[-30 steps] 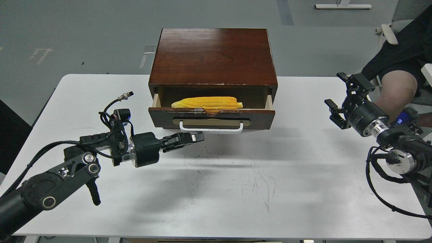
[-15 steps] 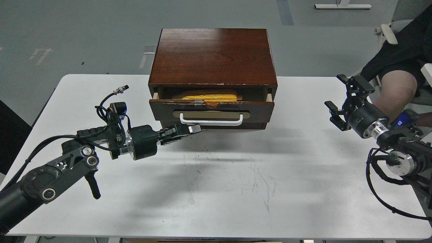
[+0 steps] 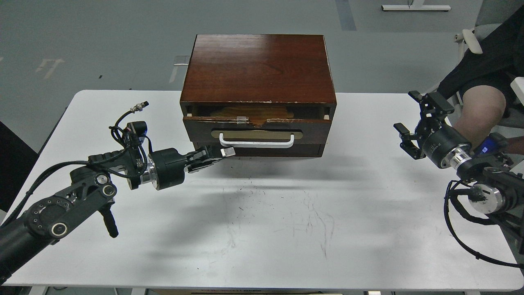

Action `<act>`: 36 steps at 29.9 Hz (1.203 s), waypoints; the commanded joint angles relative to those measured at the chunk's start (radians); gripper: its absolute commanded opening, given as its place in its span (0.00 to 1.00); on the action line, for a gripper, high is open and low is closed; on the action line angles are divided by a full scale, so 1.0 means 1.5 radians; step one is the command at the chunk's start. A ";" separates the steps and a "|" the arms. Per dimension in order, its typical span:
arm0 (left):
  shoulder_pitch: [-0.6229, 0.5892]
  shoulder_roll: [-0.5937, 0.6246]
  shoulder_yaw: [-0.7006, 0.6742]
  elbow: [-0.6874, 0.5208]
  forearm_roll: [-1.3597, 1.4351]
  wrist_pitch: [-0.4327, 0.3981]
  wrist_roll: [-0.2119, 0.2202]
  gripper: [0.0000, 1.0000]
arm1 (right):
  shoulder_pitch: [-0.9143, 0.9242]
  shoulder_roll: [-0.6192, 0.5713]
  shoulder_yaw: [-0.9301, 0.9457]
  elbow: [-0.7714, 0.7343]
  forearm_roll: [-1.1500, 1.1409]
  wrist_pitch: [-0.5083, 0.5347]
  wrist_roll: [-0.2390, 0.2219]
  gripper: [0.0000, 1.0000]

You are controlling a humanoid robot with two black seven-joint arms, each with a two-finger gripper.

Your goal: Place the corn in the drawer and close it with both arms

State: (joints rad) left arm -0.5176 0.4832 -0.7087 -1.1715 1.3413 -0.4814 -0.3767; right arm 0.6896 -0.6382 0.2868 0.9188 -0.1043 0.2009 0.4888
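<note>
At frame centre, the drawer [image 3: 257,125] is being pressed nearly shut by the closed, empty left gripper [image 3: 224,152]; the corn [image 3: 249,112] is lying dimly inside. At right, the right gripper [image 3: 416,123] is being held wide open, empty.

The cabinet [image 3: 258,69] stands at the table's [image 3: 262,229] far middle edge, its drawer [image 3: 257,130] in front, nearly pushed in. The left gripper [image 3: 223,153] sits just below the handle [image 3: 256,142]; the right gripper [image 3: 417,123] hangs well apart, far right.
</note>
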 commanded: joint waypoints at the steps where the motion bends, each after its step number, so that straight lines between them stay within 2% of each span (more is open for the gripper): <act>1: -0.009 0.000 0.001 0.008 -0.011 0.000 0.000 0.00 | -0.002 0.000 0.001 0.000 0.000 0.000 0.000 1.00; 24: -0.043 -0.027 0.001 0.074 -0.020 0.011 0.000 0.00 | -0.003 -0.006 0.001 0.000 0.000 -0.002 0.000 1.00; 35: -0.043 -0.014 0.015 0.058 -0.031 -0.005 -0.004 0.00 | -0.003 -0.006 0.002 0.000 0.000 -0.002 0.000 1.00; 36: -0.039 -0.007 0.015 0.042 -0.031 -0.005 -0.012 0.00 | -0.003 -0.006 0.003 0.000 0.000 -0.002 0.000 1.00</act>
State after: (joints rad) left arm -0.5875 0.4554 -0.6868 -1.0774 1.2957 -0.4846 -0.3809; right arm 0.6856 -0.6474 0.2897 0.9188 -0.1043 0.1977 0.4888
